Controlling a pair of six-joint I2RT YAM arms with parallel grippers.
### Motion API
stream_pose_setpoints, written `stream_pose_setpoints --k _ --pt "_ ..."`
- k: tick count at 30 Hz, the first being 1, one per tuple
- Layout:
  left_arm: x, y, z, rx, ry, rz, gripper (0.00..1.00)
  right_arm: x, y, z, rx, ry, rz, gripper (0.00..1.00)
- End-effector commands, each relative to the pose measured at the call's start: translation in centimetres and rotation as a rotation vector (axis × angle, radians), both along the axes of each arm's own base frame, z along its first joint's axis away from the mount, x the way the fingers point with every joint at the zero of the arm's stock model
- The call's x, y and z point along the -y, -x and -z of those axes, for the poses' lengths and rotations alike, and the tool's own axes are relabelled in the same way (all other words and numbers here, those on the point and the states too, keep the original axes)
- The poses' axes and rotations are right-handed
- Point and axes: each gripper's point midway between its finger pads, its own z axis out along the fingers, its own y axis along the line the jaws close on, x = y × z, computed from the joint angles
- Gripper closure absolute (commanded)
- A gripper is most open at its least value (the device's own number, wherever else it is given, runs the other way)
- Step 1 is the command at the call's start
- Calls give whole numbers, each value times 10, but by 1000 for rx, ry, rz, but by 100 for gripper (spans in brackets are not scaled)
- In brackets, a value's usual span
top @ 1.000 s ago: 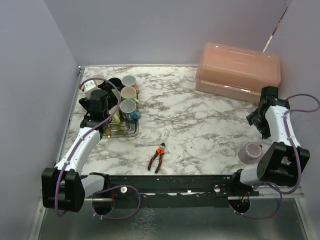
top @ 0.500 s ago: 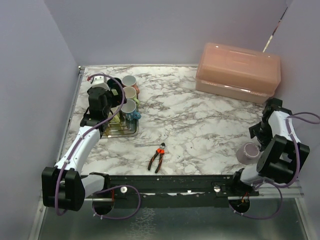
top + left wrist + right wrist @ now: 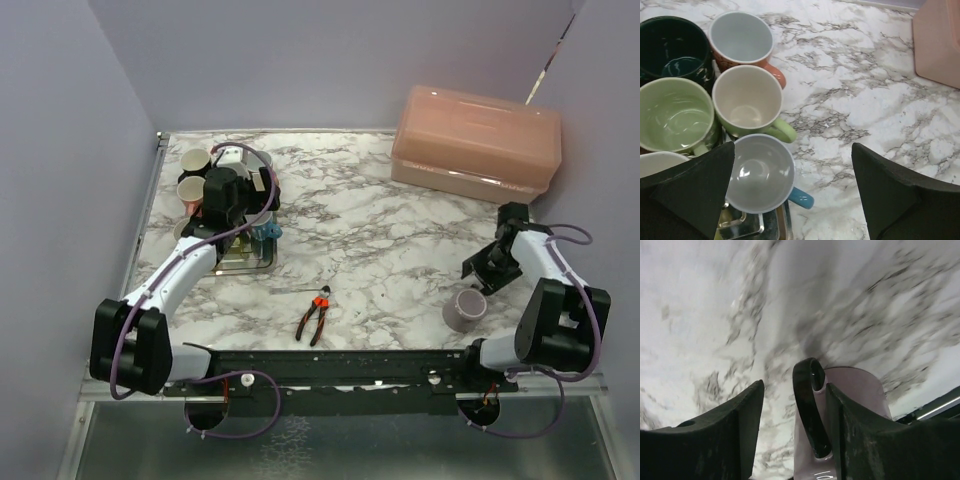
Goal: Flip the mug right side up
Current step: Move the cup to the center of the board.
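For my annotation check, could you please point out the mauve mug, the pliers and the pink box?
mauve mug (image 3: 464,312), top view, its upward-facing end.
pliers (image 3: 320,302), top view, orange part by the pivot.
pink box (image 3: 478,130), top view, its lid.

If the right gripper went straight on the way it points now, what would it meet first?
The dark loop handle of the mauve ceramic mug, which stands between the open jaws of the right gripper. The mug's wall seems to lie just behind it, though depth is unclear.
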Motion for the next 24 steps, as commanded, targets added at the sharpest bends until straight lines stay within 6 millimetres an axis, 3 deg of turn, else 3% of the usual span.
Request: stream_pose_setpoints --k 1,11,16,18,20,24 --pt "37 -4 -17 19 59 99 1 -57 -16 0 39 -133 -33 48" --pt "95 1 -6 -82 138 223 1 -148 -97 -2 129 -225 -270 85" --pt "108 5 5 -127 130 259 1 -187 -131 -9 175 -229 -401 97" --pt "116 8 5 -140 147 284 1 -189 -142 -13 192 -200 -425 98" --pt "135 17 7 -157 162 341 1 -179 -150 -18 212 -129 -433 96" --pt "173 33 16 -184 145 439 1 -127 -147 -27 169 102 -430 80"
